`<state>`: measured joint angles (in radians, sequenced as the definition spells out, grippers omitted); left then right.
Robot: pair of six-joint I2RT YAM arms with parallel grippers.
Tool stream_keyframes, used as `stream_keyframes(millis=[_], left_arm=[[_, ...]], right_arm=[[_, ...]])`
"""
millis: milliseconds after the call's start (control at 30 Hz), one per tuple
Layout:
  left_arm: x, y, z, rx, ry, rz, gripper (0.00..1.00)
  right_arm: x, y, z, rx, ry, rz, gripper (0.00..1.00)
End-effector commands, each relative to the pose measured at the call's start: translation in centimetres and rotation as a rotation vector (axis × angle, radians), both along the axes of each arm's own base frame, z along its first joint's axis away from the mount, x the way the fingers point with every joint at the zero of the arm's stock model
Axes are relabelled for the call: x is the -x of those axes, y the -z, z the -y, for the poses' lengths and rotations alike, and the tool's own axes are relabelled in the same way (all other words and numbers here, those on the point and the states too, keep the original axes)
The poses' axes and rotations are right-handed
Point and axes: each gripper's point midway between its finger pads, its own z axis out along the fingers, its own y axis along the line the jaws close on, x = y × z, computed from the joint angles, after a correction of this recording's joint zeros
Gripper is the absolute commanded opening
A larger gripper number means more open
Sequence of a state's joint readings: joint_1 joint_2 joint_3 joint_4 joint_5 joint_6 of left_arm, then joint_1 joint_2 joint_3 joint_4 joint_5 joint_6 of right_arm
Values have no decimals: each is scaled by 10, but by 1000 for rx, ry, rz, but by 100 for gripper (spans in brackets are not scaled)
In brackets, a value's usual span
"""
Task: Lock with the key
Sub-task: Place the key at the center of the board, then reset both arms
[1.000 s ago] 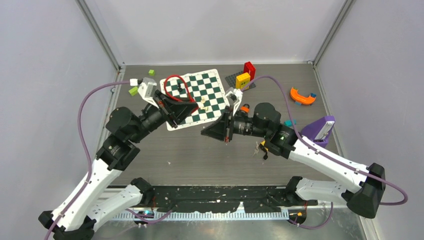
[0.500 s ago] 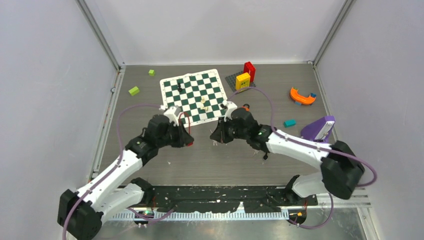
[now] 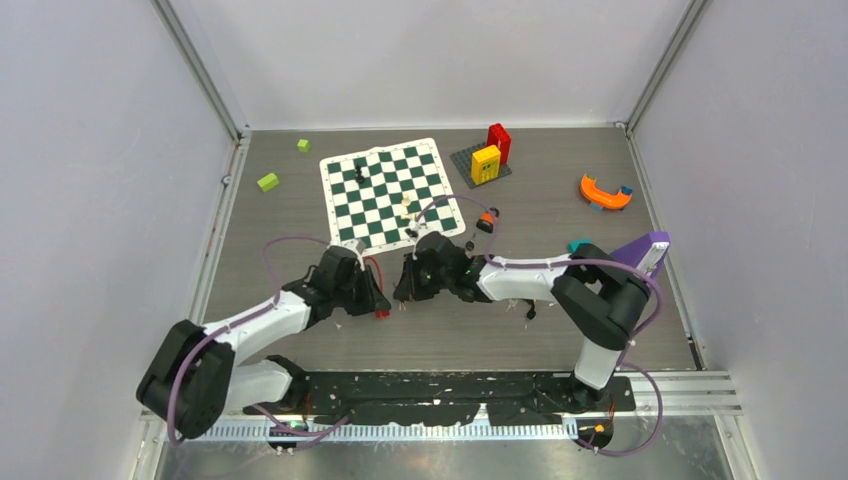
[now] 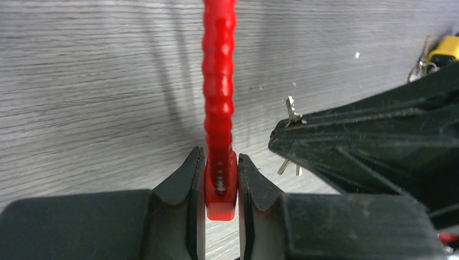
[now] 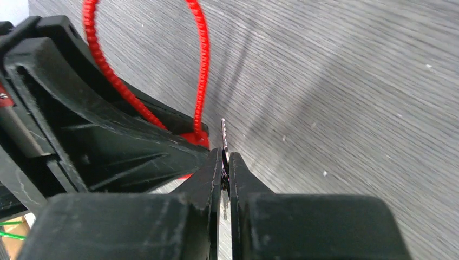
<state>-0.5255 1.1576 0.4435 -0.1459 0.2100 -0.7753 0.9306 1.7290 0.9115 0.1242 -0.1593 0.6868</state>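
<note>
- Both arms have drawn back from over the chessboard [image 3: 390, 190] to the near centre of the surface [image 3: 460, 340], and now face each other closely.
- Left end effector [image 4: 221, 160]: jaws narrow, clamped on the red lock body [image 4: 220, 192], held just above the surface.
- Right end effector [image 5: 223, 158]: jaws pressed together on the key [image 5: 223, 132], with parts of it protruding on both sides of the fingertips. The key sits just right of the lock and is not touching it.
- Step in hand, judged: setting the lock and key down on the surface, about to let go.
  - The keyway is not visible in any view.

- Lock appearance: small bright red block. Its ribbed red cable [image 4: 219, 65] forms a loop extending away over the surface.
</note>
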Motion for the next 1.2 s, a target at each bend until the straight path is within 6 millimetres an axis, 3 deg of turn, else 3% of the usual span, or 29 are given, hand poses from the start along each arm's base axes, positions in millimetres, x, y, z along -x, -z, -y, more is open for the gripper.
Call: stream_keyframes(millis=[0,133,267,400,433,533,733,767,867,967,1000,1067,1100,1133,1167], left_arm=[[-23,-3,5,29,-87,21,19],[-25,2,-11,-30,-156,33,30],[-26,-5,-22,-80,-173,61,71],[-27,-14,-37,-133,-216,91,89],[-29,-20,-40,-136,-231,114,99],[-31,-39,-50,-152,-261,170,100],[-29,-88,-78,-205,-333,287,100],[-27,-97,-84,-215,-349,303,100],[-17,-124,-99,-248,-352,353,100],[-4,-149,-106,-266,-276,432,100],[1,-154,-111,-277,-276,446,100],[8,-166,-119,-277,-282,486,100],[12,-172,-122,-273,-284,502,100],[16,-178,-125,-274,-277,520,100],[20,-183,-126,-279,-258,541,100]], right_arm=[[-12,-15,-30,-68,19,16,6],[-17,-6,-28,-28,40,17,6],[-17,0,-27,5,22,17,17],[-14,1,-27,10,3,11,33],[-13,0,-27,7,-1,14,38],[-13,-11,-25,-2,-10,34,47],[-11,-51,-18,-55,-12,98,53],[-14,-68,-10,-74,10,132,55],[-24,-87,23,-54,84,204,65],[-33,-119,79,-17,231,331,86],[-38,-120,101,34,286,358,98],[-34,-155,145,32,378,454,96],[-30,-153,163,82,395,464,96],[-29,-175,186,72,470,523,96],[-24,-176,203,123,486,532,95]])
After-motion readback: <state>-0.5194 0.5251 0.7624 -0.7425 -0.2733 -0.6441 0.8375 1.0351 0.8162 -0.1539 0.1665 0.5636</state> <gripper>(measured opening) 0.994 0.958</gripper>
